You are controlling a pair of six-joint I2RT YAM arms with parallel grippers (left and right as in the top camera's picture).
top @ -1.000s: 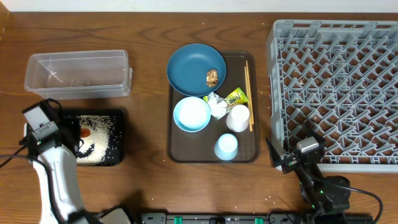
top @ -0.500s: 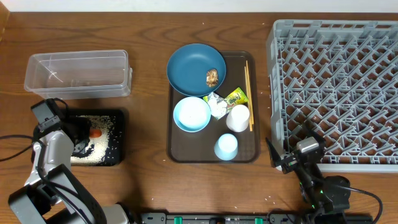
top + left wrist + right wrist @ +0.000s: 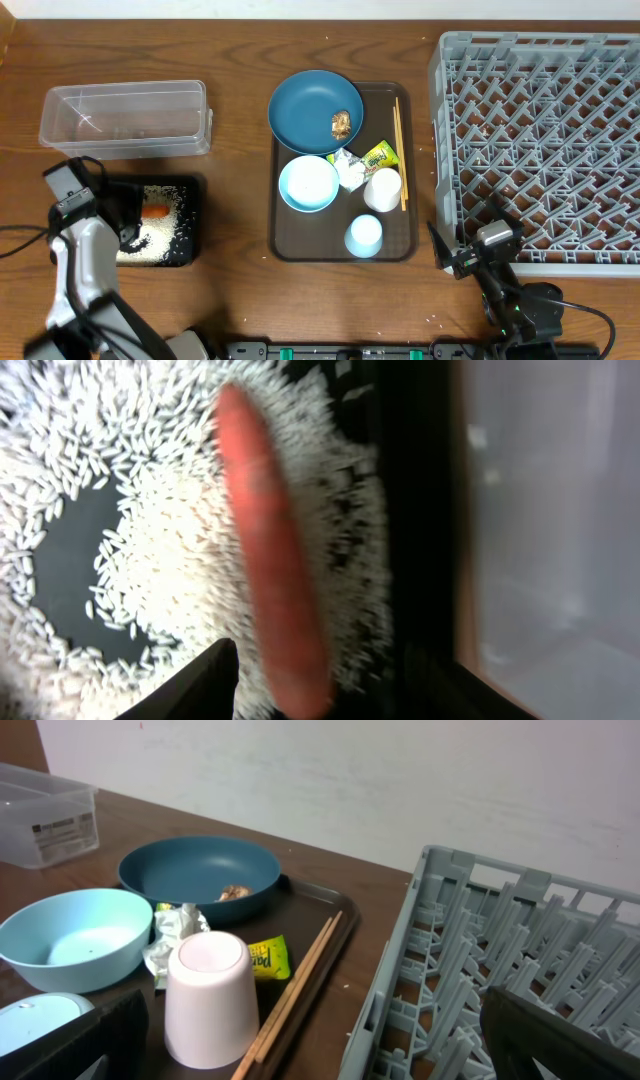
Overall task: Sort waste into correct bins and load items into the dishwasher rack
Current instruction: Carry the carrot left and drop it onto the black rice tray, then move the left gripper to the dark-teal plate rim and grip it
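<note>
Left gripper [image 3: 128, 218], jaw state indeterminable, beside orange carrot [image 3: 153, 211] lying flat on rice [image 3: 158, 238] in black tray [image 3: 194, 225], long axis left-right across table.

Even, soft lighting throughout; the close-up carrot [image 3: 275, 600] is blurred.

overhead: top-down, whole table [image 3: 240, 50] | left wrist: close on rice [image 3: 150, 530] | right wrist: low, faces plate [image 3: 190, 870]

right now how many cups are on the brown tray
2: a whitish cup upside down beside the chopsticks, and a pale blue cup upside down at the edge of the tray nearest the robot. None looks hidden.
</note>
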